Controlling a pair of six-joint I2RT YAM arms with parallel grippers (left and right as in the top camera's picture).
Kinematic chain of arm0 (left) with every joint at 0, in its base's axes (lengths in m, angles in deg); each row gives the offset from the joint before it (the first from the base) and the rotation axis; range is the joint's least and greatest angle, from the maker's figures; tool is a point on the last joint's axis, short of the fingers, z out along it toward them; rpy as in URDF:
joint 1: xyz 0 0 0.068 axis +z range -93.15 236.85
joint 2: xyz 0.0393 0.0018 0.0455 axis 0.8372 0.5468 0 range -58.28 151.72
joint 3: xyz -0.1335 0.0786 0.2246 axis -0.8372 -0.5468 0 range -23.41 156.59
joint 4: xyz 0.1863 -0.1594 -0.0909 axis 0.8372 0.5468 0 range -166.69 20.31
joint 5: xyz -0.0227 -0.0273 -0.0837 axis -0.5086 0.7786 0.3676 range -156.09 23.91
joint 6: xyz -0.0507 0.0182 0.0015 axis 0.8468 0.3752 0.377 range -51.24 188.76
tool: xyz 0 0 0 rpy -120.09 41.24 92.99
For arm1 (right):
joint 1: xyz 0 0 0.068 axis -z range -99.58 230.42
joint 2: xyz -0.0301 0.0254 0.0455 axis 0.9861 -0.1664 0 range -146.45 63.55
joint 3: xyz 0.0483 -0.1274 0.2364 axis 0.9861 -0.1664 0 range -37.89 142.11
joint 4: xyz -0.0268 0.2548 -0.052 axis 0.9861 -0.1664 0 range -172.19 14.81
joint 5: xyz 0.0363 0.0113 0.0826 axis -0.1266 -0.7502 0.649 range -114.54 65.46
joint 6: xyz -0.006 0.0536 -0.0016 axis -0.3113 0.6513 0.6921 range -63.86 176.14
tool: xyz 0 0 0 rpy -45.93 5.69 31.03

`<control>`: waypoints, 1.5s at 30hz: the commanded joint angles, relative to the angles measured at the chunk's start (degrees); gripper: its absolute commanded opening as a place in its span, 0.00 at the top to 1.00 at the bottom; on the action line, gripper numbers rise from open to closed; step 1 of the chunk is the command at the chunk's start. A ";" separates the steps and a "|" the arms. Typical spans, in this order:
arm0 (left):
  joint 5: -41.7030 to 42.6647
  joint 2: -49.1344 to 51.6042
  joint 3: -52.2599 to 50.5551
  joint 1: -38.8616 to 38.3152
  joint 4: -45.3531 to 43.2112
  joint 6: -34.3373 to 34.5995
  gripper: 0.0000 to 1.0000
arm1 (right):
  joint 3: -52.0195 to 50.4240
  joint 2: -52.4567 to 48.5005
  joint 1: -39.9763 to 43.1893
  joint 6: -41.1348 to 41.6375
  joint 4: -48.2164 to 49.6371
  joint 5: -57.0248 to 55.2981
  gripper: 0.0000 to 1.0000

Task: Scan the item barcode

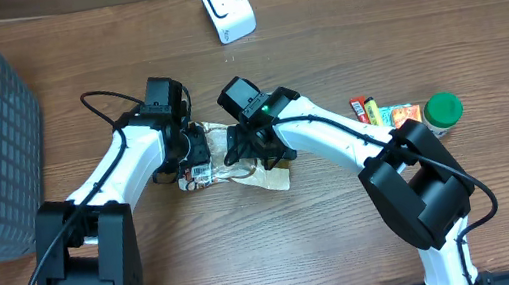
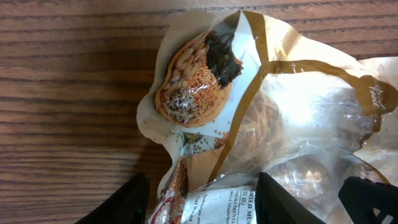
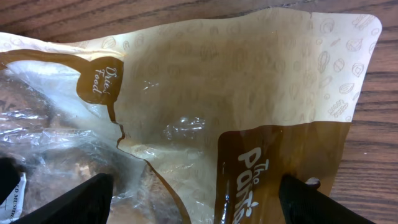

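1. Snack bag (image 1: 264, 173) lies flat mid-table, long axis left–right, roughly parallel to the near edge. White label (image 2: 227, 208) is at its left end.
2. Left gripper (image 1: 194, 158) sits over that label end, fingers either side of the film. Cannot tell whether they pinch it.
3. Right gripper (image 1: 241, 148) is above the bag's right end, jaws wide apart, holding nothing.
4. Scanner (image 1: 226, 7) stands by the far edge, well apart. The carry probably runs straight toward it.

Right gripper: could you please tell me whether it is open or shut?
The right gripper is open: its fingers stand wide apart over the dried-food pouch, not pinching it.
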 commanded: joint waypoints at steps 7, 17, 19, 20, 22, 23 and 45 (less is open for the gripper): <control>-0.59 1.20 0.81 -0.17 0.00 -0.44 0.52 | 0.24 -0.66 -0.68 0.20 -0.07 -2.67 0.14; -0.59 1.20 0.46 -0.17 -0.07 -0.44 0.50 | -6.21 -0.66 -2.64 0.22 4.90 -3.69 0.19; -0.59 1.20 0.46 -0.17 -0.07 -0.44 0.50 | -7.74 -0.66 -2.99 0.24 5.88 -3.37 0.25; -0.59 1.20 0.46 -0.17 -0.04 -0.44 0.50 | -8.11 -0.66 -3.15 0.24 6.03 -2.93 0.29; -0.59 1.20 0.46 -0.17 -0.11 -0.44 0.49 | -8.17 -0.66 -3.21 0.22 5.95 -1.92 0.40; -0.59 1.20 0.46 -0.17 -0.20 -0.44 0.49 | -8.17 -0.66 -3.21 0.22 6.01 -1.31 0.45; -0.55 1.20 0.46 -0.17 -1.73 -0.44 0.36 | -7.58 -0.52 7.37 -4.76 9.25 26.32 0.82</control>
